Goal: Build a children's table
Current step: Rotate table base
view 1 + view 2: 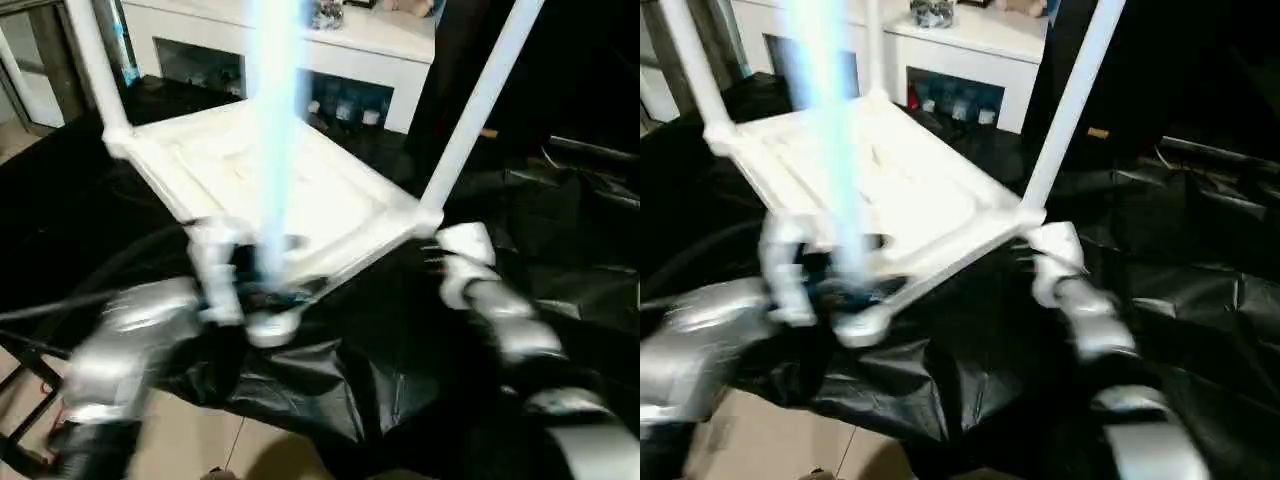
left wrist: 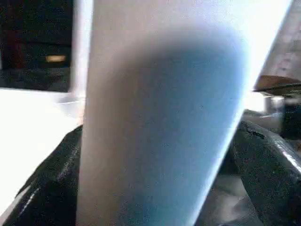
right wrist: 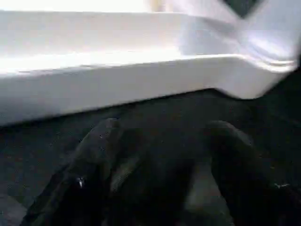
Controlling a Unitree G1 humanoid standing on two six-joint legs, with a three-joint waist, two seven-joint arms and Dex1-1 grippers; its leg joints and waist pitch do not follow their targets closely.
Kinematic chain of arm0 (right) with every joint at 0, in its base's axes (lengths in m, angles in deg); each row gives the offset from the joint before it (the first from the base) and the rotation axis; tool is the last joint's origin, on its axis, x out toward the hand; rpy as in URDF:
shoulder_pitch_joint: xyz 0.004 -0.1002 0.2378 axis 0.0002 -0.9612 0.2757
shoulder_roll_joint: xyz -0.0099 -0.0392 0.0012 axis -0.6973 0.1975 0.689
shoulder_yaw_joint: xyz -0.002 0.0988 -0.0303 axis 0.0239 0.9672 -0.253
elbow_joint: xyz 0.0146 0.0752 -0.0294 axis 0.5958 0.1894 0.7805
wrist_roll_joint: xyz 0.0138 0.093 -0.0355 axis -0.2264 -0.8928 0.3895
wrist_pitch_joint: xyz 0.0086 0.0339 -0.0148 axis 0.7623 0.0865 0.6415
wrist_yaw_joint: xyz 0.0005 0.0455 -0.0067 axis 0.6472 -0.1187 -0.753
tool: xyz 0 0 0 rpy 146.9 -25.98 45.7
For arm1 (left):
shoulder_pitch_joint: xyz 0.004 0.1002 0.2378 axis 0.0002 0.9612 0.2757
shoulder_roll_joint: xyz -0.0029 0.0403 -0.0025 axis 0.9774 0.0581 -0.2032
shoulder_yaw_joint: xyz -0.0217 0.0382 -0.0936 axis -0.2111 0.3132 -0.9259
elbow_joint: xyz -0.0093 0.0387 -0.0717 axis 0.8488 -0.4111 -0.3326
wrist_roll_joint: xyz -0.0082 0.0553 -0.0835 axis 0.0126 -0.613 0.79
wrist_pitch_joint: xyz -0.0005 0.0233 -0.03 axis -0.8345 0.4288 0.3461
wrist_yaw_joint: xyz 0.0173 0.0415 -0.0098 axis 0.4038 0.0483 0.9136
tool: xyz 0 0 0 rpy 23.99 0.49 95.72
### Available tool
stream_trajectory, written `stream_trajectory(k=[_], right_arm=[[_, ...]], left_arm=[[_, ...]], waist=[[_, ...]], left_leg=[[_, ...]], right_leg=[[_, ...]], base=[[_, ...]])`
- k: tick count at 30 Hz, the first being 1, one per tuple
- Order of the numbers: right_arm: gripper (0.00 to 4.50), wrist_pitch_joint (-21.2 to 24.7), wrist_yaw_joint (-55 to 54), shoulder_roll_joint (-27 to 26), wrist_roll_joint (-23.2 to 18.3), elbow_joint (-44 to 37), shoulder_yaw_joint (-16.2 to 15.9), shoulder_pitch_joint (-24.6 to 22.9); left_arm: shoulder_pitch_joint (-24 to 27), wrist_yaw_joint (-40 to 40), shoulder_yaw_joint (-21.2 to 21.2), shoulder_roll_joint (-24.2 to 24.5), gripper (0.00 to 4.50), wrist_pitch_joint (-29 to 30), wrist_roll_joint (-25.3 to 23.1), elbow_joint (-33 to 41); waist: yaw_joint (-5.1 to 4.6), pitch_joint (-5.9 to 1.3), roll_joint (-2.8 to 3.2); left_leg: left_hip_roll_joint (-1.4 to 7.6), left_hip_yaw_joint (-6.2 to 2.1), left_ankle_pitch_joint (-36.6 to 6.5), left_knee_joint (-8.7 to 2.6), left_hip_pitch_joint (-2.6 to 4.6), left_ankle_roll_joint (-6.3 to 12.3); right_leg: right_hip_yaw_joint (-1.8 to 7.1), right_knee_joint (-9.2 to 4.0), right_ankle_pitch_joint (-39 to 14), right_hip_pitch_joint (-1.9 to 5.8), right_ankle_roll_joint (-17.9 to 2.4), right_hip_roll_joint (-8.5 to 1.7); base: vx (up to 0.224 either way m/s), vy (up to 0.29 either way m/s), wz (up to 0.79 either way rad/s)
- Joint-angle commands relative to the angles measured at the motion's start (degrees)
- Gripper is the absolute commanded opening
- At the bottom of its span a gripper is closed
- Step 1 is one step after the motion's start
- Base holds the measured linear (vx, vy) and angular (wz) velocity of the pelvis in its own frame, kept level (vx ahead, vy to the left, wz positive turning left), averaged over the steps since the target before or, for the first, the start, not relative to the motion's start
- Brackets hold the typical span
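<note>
The white tabletop [image 1: 290,190] lies underside up on a black sheet. Legs stand in its far left corner [image 1: 95,65], its right corner [image 1: 480,100] and its back corner [image 1: 872,45]. My left gripper [image 1: 250,290] is shut on a fourth white leg [image 1: 275,120], held upright over the near corner socket [image 1: 272,328]. The left wrist view has that leg [image 2: 160,122] filling the space between the black fingers [image 2: 268,160]. My right gripper [image 1: 440,262] sits by the right corner, open, its fingers [image 3: 89,160] just below the tabletop rim [image 3: 117,80] and holding nothing.
A black plastic sheet [image 1: 330,370] covers the work surface and hangs over its near edge. A white cabinet [image 1: 370,45] with glass doors stands behind. Tan floor [image 1: 180,440] and a black metal frame [image 1: 20,380] lie at the lower left.
</note>
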Motion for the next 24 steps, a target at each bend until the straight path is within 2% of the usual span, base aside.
stream_trajectory(k=[1,2,4,6,7,8,9,10,11,12,13,14,15,17,20,24], right_arm=[[3.17,-0.2,-0.4,-0.3,0.8,1.4,-0.3,1.7],[3.17,-0.2,-0.8,-0.9,1.1,2.0,-0.4,2.1],[3.17,-0.2,-1.4,-1.6,1.3,2.8,-0.4,2.6],[3.17,-0.6,-1.4,-2.5,0.9,3.6,-0.1,3.2],[3.17,-0.6,-1.4,-2.5,0.9,3.6,-0.1,3.2],[3.17,-0.7,-1.5,-2.7,0.8,3.8,-0.1,3.3],[3.17,-0.9,-1.5,-2.8,0.7,4.1,-0.1,3.4],[3.17,-1.2,-1.7,-3.0,0.7,4.6,-0.1,3.5],[3.17,-1.3,-1.8,-3.0,0.8,4.9,-0.1,3.6],[3.17,-1.4,-1.9,-3.1,0.8,4.9,-0.1,3.6],[3.17,-1.5,-2.0,-3.1,0.8,5.0,0.0,3.7],[3.17,-1.6,-2.5,-3.2,0.9,5.2,0.3,3.6],[3.17,-1.6,-2.6,-3.2,0.9,5.3,0.3,3.6],[3.17,-2.1,-3.3,-2.9,0.9,5.6,1.0,3.4],[3.17,-2.4,-2.8,-2.6,0.7,5.7,1.3,3.2],[3.17,-2.9,-2.0,-1.2,0.7,5.7,1.4,2.9]], left_arm=[[-1.5,-0.8,3.4,-1.8,4.48,0.1,-0.1,0.4],[-2.1,-1.1,5.2,-2.8,4.48,-0.3,-0.5,-0.1],[-3.1,-1.8,8.0,-4.4,4.48,-1.1,-1.4,-1.3],[-5.0,-2.7,11.7,-7.2,4.48,-2.4,-2.8,-3.4],[-5.0,-2.7,11.8,-7.3,4.48,-2.4,-2.8,-3.5],[-5.4,-2.8,12.6,-7.9,4.48,-2.7,-3.1,-4.0],[-6.0,-2.7,13.7,-8.6,4.48,-3.2,-3.6,-4.7],[-6.7,-2.3,14.7,-9.7,4.48,-4.0,-4.3,-6.1],[-7.1,-2.1,15.2,-10.4,4.48,-4.4,-4.6,-6.8],[-7.4,-1.8,15.4,-10.8,4.48,-4.7,-4.9,-7.4],[-7.7,-1.5,15.7,-11.3,4.48,-5.2,-5.4,-8.2],[-8.8,0.5,16.5,-12.5,4.48,-7.4,-7.7,-11.0],[-9.0,0.9,16.5,-12.7,4.48,-7.8,-8.2,-11.5],[-10.9,5.2,16.6,-14.2,4.48,-12.6,-12.6,-16.9],[-11.5,6.9,16.0,-14.4,4.48,-14.4,-13.6,-18.9],[-11.5,12.2,14.6,-14.0,4.48,-18.1,-16.4,-21.5]], waist=[[-0.12,-3.68,1.0],[-0.17,-3.66,0.95],[0.1,-3.51,1.4],[0.08,-3.57,1.19],[0.06,-3.56,1.17],[-0.01,-3.62,1.45],[-0.04,-3.64,1.26],[-0.09,-3.68,2.16],[-0.35,-3.61,1.8],[-0.43,-3.72,1.51],[-0.52,-3.66,2.28],[-0.81,-3.67,1.78],[-0.92,-3.64,1.72],[-1.08,-3.58,2.26],[-1.29,-3.67,2.23],[-1.24,-3.72,2.35]], left_leg=[[-0.25,0.27,-11.1,-3.62,0.66,-0.99],[-0.24,0.31,-10.8,-3.61,0.63,-0.87],[-0.18,0.31,-11.1,-3.7,0.83,-0.84],[-0.24,0.28,-11.5,-3.69,0.72,-1.1],[-0.27,0.26,-11.7,-3.71,0.69,-1.06],[-0.23,0.23,-12.2,-3.64,0.76,-1.34],[-0.24,0.15,-12.0,-3.7,0.57,-1.25],[-0.35,0.11,-11.7,-3.63,0.6,-1.24],[-0.32,0.25,-12.0,-3.61,0.64,-1.03],[-0.33,0.2,-11.9,-3.54,0.55,-0.85],[-0.39,0.16,-11.6,-3.48,0.45,-0.52],[-0.41,0.19,-11.5,-3.42,0.32,-0.04],[-0.5,0.23,-11.5,-3.41,0.28,0.35],[-0.47,0.16,-11.8,-3.36,0.25,0.7],[-0.33,0.04,-11.8,-3.33,0.19,0.97],[-0.25,0.12,-11.4,-3.23,0.38,1.59]], right_leg=[[1.52,-3.19,-2.4,2.98,-11.3,-1.56],[1.54,-3.13,-1.9,2.99,-11.5,-1.57],[1.52,-3.3,-2.3,2.89,-11.6,-1.59],[1.52,-3.35,-2.7,3.14,-11.3,-1.66],[1.53,-3.46,-3.1,3.14,-11.2,-1.7],[1.52,-3.43,-2.6,3.23,-11.4,-1.73],[1.49,-3.38,-2.4,3.44,-11.4,-1.78],[1.53,-3.3,-2.2,3.39,-11.6,-1.86],[1.51,-3.59,-2.1,3.26,-11.6,-1.73],[1.49,-3.38,-1.9,3.55,-12.1,-1.78],[1.54,-3.36,-1.6,3.56,-12.3,-1.86],[1.48,-3.53,-2.0,3.72,-12.4,-1.79],[1.49,-3.69,-2.3,3.7,-12.3,-1.73],[1.5,-3.92,-3.6,3.71,-12.2,-1.83],[1.42,-3.93,-5.3,3.78,-12.3,-2.01],[1.43,-3.81,-3.6,3.61,-13.1,-1.85]], base=[[0.0,0.0,0.0],[0.0,0.0,0.0],[0.0,0.0,0.0],[0.0,0.0,0.0],[0.0,0.0,0.0],[0.0,0.0,0.0],[0.0,0.0,0.0],[0.0,0.0,0.0],[0.0,0.0,0.0],[0.0,0.0,0.0],[0.0,0.0,0.0],[0.0,0.0,0.0],[0.0,0.0,0.0],[0.0,0.0,0.0],[0.0,0.0,0.0],[0.0,0.0,0.0]])
